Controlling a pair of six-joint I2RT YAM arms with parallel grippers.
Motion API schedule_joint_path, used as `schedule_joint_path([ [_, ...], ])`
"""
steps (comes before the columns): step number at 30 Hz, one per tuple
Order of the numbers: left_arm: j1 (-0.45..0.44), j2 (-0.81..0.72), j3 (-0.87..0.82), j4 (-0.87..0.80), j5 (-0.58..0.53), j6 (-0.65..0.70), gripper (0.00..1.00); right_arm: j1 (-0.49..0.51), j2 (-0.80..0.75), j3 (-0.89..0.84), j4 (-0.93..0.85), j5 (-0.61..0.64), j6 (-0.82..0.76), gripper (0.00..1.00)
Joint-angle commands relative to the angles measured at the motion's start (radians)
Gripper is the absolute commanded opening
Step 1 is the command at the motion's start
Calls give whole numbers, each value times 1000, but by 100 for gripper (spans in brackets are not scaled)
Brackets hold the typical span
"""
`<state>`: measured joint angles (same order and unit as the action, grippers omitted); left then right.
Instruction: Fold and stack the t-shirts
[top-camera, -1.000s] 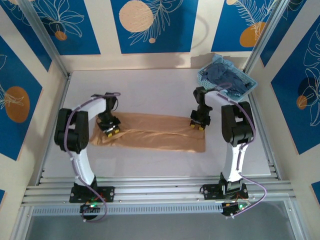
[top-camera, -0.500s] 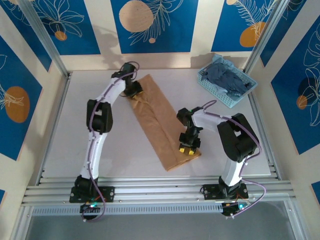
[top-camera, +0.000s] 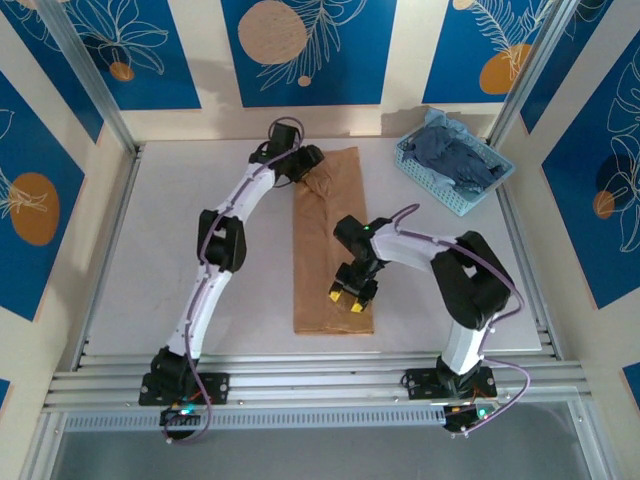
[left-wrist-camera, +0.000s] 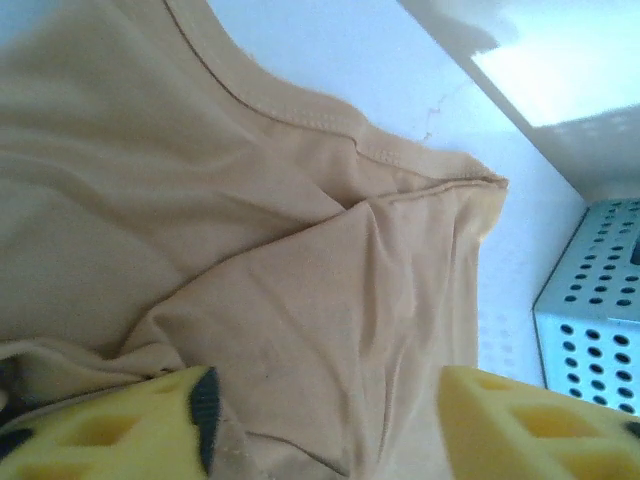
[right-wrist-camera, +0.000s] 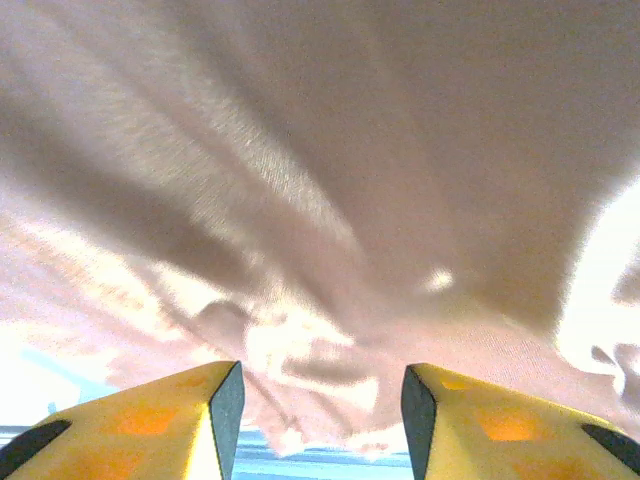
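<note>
tan-orange t-shirt (top-camera: 315, 250) lies folded in a long strip mid-way across the table (top-camera: 130, 250), left gripper (top-camera: 312, 172) at its 12 o'clock end, right gripper (top-camera: 346, 298) at 6 o'clock, both with jaws apart; a jaw catching the bunched cloth on lift-off could drag the fold open

Left claw (left-wrist-camera: 325, 410), right claw (right-wrist-camera: 320, 400) agape.

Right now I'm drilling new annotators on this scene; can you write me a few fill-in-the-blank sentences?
The left gripper is at the tan-orange t-shirt's ____ end, seen from the arm bases. The right gripper is over its ____ end. The slate-blue t-shirt lies ____ the light blue lattice basket.
Missing: far; near; inside.
</note>
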<state>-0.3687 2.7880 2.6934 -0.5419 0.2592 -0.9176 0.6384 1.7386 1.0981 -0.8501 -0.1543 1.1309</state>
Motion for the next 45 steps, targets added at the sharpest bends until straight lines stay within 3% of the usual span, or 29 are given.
schedule_joint_path([
  [1,10,-251,0,-145,-92,104,66,-44,-157,38,-125,47,-17,54],
  [5,5,-521,-334,-238,-98,169,66,-128,-301,17,-174,52,-124,58],
  [11,-25,-962,-1094,-291,47,171,51,-297,-429,-127,-170,-56,-282,55],
  [16,-160,-1222,-1627,-189,226,74,46,-311,-405,-238,-120,-173,-317,53],
  [19,-263,-1281,-1806,-48,270,-50,48,-309,-375,-333,-45,-235,-295,50],
  [25,-398,-1217,-1884,96,263,-181,52,-263,-299,-369,5,-223,-309,49],
  [29,-436,-1154,-1857,24,228,-153,49,-220,-268,-391,26,-224,-293,49],
  [35,-460,-1094,-1822,95,233,-169,45,-170,-255,-423,58,-218,-252,46],
  [41,-488,-1066,-1819,107,215,-198,25,-151,-204,-420,135,-202,-221,40],
  [45,-500,-1081,-1843,111,205,-208,7,-128,-169,-412,186,-181,-194,25],
])
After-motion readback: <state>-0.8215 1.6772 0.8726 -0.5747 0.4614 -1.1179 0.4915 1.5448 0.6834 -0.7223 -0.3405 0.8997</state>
